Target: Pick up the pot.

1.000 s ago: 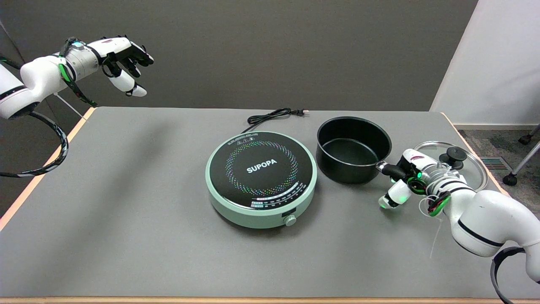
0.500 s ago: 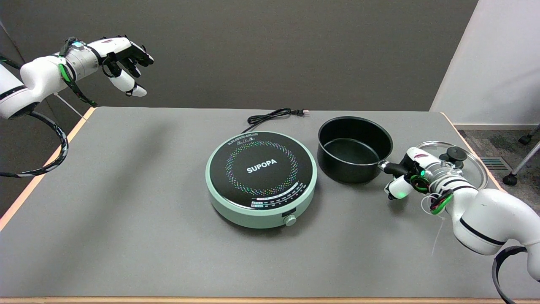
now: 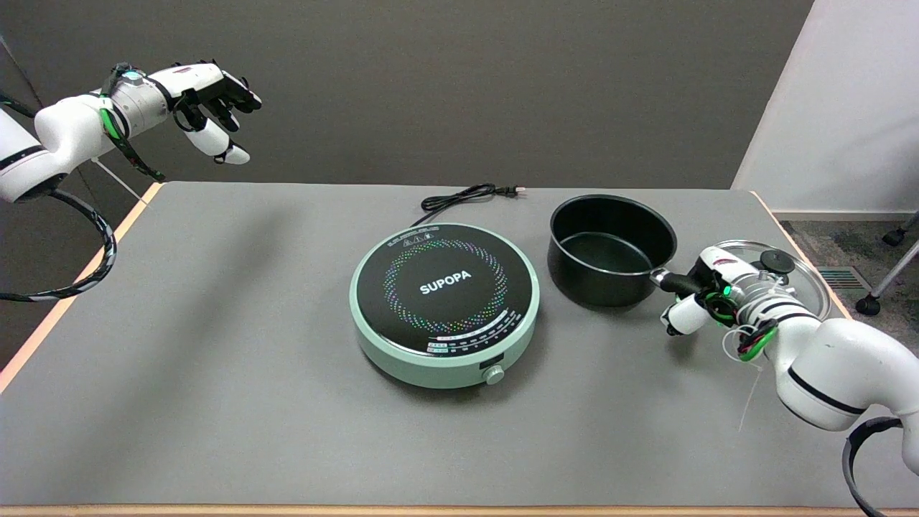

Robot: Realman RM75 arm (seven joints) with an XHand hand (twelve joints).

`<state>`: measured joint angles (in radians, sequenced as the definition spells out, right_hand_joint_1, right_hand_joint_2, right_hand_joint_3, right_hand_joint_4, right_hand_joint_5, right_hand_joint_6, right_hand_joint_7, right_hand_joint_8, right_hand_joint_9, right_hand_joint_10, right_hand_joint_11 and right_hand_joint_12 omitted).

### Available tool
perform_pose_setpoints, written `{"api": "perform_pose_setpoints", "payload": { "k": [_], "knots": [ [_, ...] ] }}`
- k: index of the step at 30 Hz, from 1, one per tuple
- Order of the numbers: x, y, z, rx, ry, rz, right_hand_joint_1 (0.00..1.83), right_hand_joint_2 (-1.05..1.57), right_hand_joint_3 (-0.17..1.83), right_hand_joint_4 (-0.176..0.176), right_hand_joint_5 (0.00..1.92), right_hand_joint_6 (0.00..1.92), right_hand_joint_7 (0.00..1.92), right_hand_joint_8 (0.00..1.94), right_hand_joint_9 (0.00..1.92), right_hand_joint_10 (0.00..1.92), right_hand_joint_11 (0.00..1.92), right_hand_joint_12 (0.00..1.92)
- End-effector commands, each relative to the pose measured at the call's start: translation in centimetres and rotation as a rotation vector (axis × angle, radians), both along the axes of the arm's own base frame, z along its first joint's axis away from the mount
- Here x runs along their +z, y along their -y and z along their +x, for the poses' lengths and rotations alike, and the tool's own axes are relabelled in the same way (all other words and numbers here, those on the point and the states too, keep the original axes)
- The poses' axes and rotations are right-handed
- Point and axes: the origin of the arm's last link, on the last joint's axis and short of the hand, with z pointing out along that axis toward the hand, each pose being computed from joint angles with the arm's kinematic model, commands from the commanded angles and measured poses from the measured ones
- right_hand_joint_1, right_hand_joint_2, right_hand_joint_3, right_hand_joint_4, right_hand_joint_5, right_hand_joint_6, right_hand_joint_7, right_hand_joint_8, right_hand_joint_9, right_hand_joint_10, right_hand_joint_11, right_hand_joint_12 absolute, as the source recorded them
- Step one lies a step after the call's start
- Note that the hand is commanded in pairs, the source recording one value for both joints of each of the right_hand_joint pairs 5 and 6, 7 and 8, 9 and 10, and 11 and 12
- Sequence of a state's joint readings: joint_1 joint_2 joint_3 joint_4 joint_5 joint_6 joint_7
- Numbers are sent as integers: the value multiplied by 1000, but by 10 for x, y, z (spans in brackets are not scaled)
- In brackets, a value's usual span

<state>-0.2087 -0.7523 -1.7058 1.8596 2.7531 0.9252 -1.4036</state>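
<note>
While the right robot hand (image 3: 700, 298) was wrapped around the pot's black handle, the pot (image 3: 612, 250) sat at the tabletop's (image 3: 215, 359) right side, just right of the induction cooker (image 3: 444, 301). Best move judged: firm grip near the bowl, wrist level, lift straight up, since the off-centre weight would tip it. Pot: dark, round, smooth-walled, empty. Glass lid (image 3: 790, 269) with black knob lay behind the hand.

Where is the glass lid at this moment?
In the head view, the glass lid lies flat on the table near its right edge, right of the pot and partly hidden behind the right hand.
</note>
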Motion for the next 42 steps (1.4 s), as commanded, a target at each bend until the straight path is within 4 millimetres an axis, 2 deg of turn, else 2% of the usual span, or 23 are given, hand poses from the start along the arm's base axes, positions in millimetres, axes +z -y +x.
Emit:
{"api": "perform_pose_setpoints", "payload": {
  "k": [1,11,17,27,35,42],
  "knots": [
    [19,3,20,74,-12,-22,1331,483,1722,-133,1569,1569,1569,1569,1569,1569,1569,1569],
    [47,-4,44,122,-89,46,1341,396,1824,-132,1535,1535,1535,1535,1535,1535,1535,1535],
    [56,-3,53,169,-109,158,1342,360,1833,-131,1527,1527,1527,1527,1527,1527,1527,1527],
    [46,10,64,262,-71,379,1344,278,1833,-129,1509,1509,1509,1509,1509,1509,1509,1509],
    [45,18,88,303,-96,470,1346,258,1833,-129,1509,1509,1509,1509,1509,1509,1509,1509],
    [44,25,98,303,-63,520,1346,262,1833,-130,1510,1510,1510,1510,1510,1510,1510,1510]
  ]
}}
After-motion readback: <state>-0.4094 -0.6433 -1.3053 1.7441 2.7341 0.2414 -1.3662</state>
